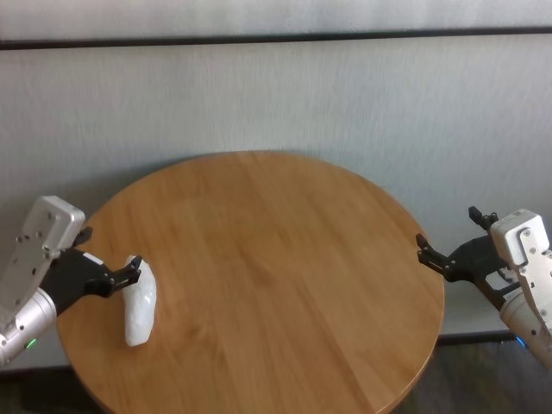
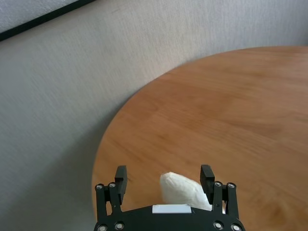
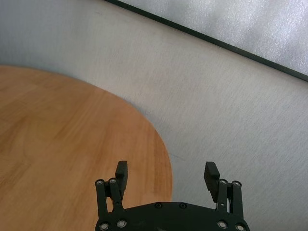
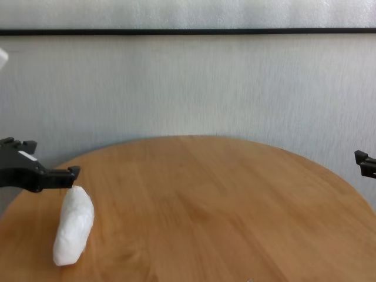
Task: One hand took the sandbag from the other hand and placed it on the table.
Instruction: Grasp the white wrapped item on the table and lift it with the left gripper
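Sandbag (image 1: 140, 304) lies on table (image 1: 276, 276); left gripper (image 1: 121, 274) hangs spread above it; right gripper (image 1: 448, 246) spread, off the edge.

A round wooden table (image 1: 276, 276) filled the lower middle of the head view, its light brown grain running across the top and a grey wall behind it. One thing lay on it: a white sandbag (image 1: 140, 304) at the lower left, close to the table's left edge, stretched lengthwise from front to back. In the chest view the sandbag (image 4: 73, 225) sat low at the left.
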`<action>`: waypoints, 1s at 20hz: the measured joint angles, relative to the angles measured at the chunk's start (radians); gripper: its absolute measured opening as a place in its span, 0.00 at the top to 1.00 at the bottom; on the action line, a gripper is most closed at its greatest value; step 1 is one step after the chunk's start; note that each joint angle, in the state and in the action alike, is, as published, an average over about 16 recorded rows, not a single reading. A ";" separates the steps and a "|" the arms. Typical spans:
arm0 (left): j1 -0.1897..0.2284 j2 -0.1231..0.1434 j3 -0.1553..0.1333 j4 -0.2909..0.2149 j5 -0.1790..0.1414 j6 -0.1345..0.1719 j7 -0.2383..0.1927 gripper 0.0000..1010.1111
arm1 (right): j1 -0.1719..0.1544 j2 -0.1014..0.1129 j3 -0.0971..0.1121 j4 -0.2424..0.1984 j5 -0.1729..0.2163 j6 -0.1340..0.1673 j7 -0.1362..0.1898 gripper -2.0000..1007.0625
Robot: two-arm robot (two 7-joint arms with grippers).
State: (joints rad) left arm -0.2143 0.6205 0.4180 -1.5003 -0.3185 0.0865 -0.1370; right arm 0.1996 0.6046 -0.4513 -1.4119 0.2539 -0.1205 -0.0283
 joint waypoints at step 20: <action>0.006 -0.038 -0.092 -0.140 -0.159 0.448 -0.028 0.01 | 0.000 0.000 0.000 0.000 0.000 0.000 0.000 0.01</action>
State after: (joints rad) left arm -0.2085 0.5827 0.3255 -1.6400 -0.4774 0.5345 -0.1647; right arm 0.1996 0.6046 -0.4513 -1.4119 0.2539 -0.1205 -0.0283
